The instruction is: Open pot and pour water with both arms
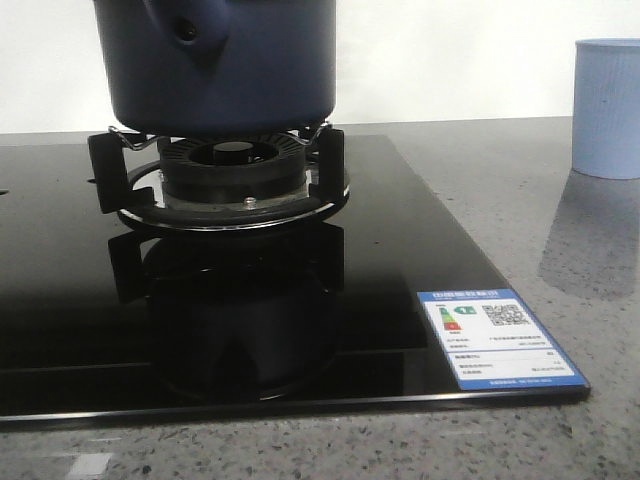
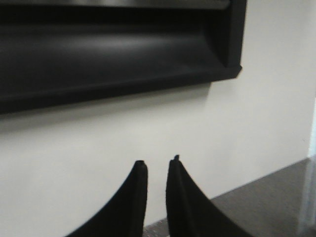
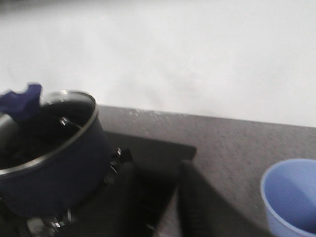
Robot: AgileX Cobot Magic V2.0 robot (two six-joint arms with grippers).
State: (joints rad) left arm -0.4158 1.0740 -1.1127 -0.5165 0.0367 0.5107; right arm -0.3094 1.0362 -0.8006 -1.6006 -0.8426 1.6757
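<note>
The dark navy pot (image 1: 220, 70) stands on the burner stand (image 1: 230, 170); its pointed handle bracket with the round hole (image 1: 185, 30) faces the front. In the right wrist view the pot (image 3: 49, 168) shows a metal rim and what looks like a glass lid. My right gripper (image 3: 159, 165) is blurred; it hangs above the cooktop beside the pot, jaws apart and empty. My left gripper (image 2: 158, 161) is raised and faces a white wall, with a narrow gap between its fingers and nothing in it. Neither gripper shows in the front view.
A pale blue ribbed cup (image 1: 608, 105) stands on the grey counter (image 1: 560, 240) at the right and also shows in the right wrist view (image 3: 291, 197). The black glass cooktop (image 1: 420, 230) carries a blue label (image 1: 500, 338). A black hood-like ledge (image 2: 113, 49) juts from the wall.
</note>
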